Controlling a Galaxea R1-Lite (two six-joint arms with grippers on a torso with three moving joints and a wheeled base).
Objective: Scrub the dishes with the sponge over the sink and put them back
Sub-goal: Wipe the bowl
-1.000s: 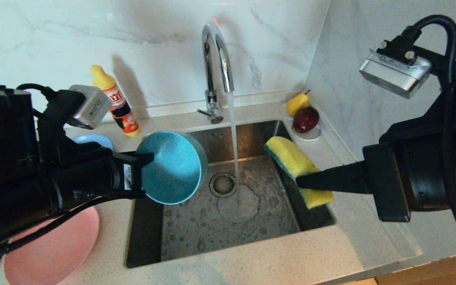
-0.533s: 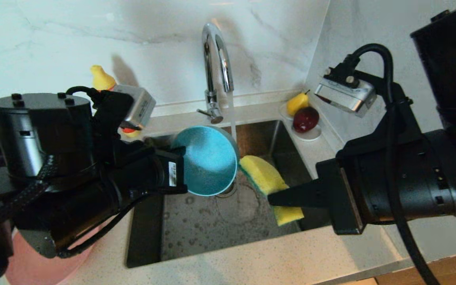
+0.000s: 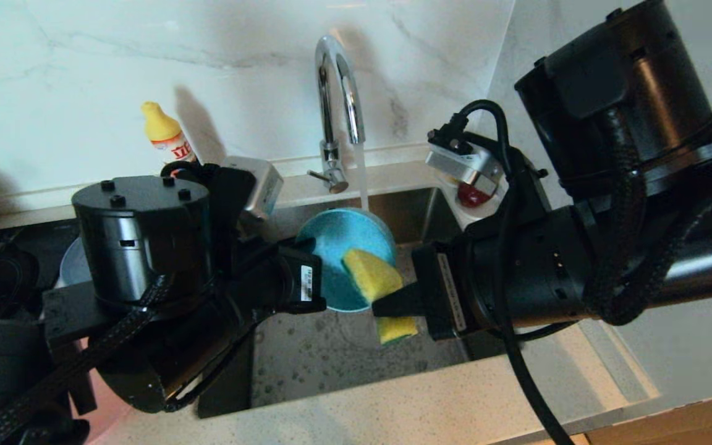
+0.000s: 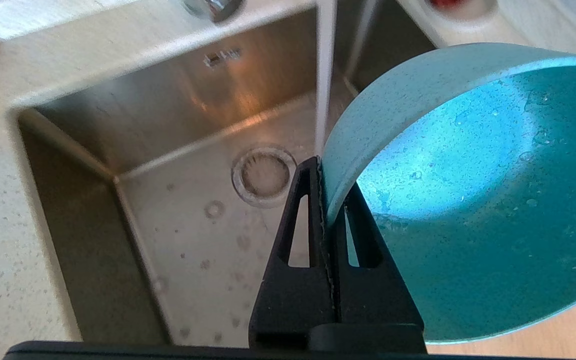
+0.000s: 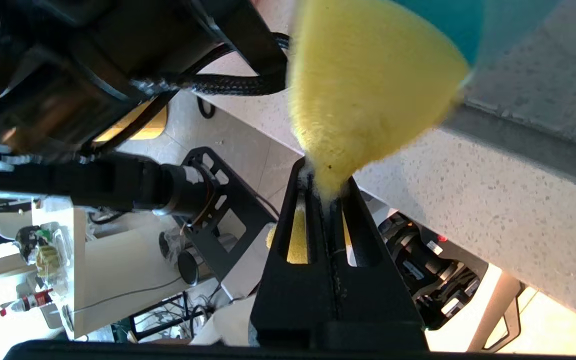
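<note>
There, a pale speckled countertop [image 3: 455, 402] ran round a square stainless-steel sink [image 3: 331, 358], backed by white marble-patterned walls meeting in a corner. A thin stream fell from the tall chrome arched tap [image 3: 334, 93] toward the basin, whose wet floor showed a round strainer drain [image 4: 264, 176] in the left wrist view.

The teal bowl [image 3: 343, 247] was tipped on edge above the sink, its speckled inside facing the right arm and beaded with droplets. The left gripper [image 4: 329, 200] had its jaws pressed together on the bowl's rim, one finger inside and one outside. The yellow sponge [image 3: 371, 275] was held in front of the bowl's open side, bent and squashed, its lower end hanging below. The right gripper [image 5: 327, 192] pinched that sponge tightly between its closed jaws, reaching in at a downward slant from the right.

A bottle with a yellow cap [image 3: 167, 139] stood by the back wall to the left of the tap. A dark red fruit [image 3: 470, 194] sat at the sink's far right corner, mostly hidden behind the right arm's wrist camera. The bulky left arm covered most of the counter on the left, where only a sliver of pink [image 3: 104, 402] showed at the lower edge.
</note>
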